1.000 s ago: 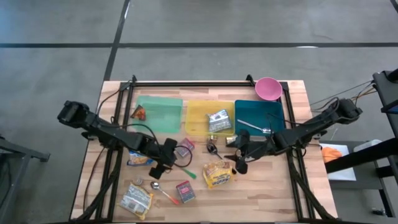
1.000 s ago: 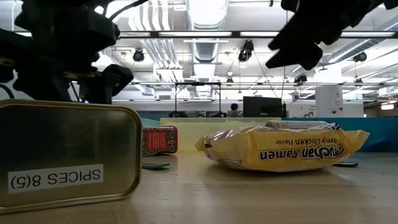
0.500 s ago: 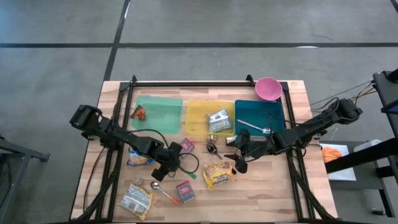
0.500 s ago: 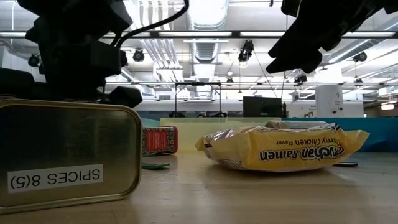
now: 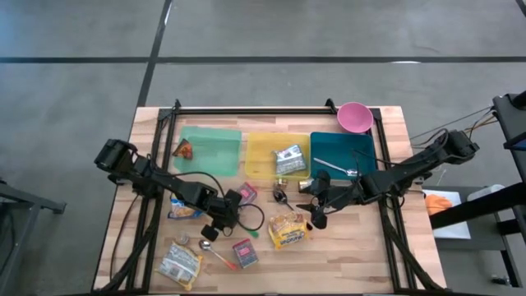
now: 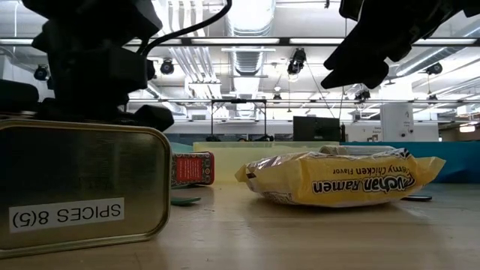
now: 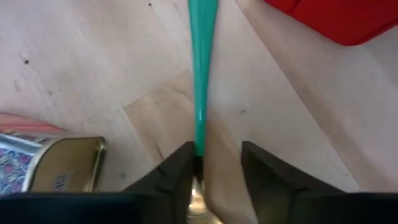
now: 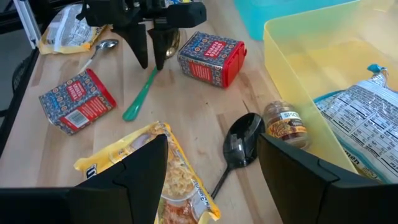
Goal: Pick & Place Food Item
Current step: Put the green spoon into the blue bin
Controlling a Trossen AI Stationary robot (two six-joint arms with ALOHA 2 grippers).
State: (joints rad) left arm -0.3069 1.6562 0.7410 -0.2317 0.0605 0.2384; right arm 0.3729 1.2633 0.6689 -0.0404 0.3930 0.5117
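**Left hand at spoon handle; noodle packet untouched**

Noodle packet (image 5: 288, 230) lies flat on the wooden surface (image 5: 362, 255), free of both hands. Left hand (image 7: 214, 163) is low on the left arm's side of the packet, fingers (image 7: 181, 171) narrowly spread astride the handle of a green spoon (image 7: 200, 74). The handle sits against one finger, possibly touching; not pinched. A red box (image 8: 211, 53) lies just beyond it. Right hand (image 5: 317, 215) hovers just beside the packet on the other side, fingers spread wide, holding nothing.
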